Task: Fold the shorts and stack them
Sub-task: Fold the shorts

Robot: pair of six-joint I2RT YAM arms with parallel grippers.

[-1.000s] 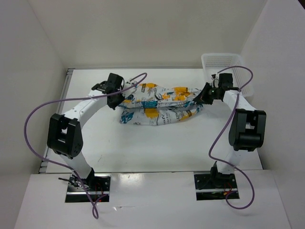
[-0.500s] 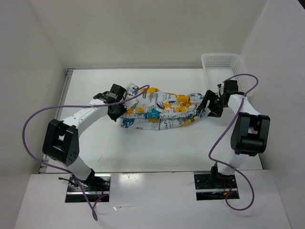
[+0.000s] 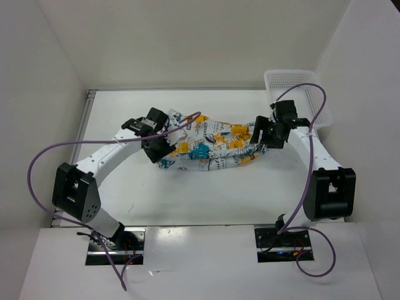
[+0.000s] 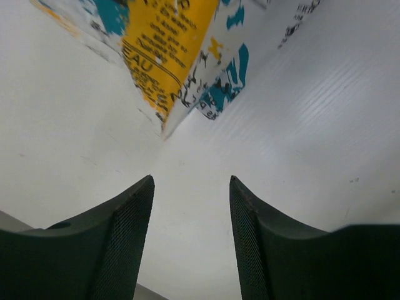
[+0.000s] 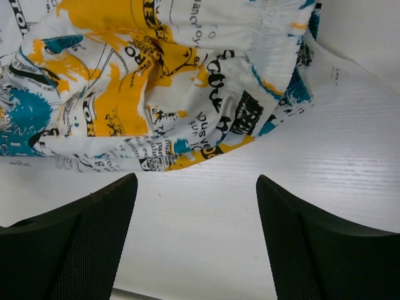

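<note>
Shorts (image 3: 212,147) between left claw (image 4: 190,182) and right claw (image 5: 197,180), both released, empty.

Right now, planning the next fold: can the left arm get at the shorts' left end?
Probably yes: the left gripper is open and empty, the shorts lie just ahead of it, nothing between.

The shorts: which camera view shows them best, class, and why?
The top external view: it shows the shorts whole, end to end. The right wrist view shows only one printed end; the left wrist view, just a corner.
</note>
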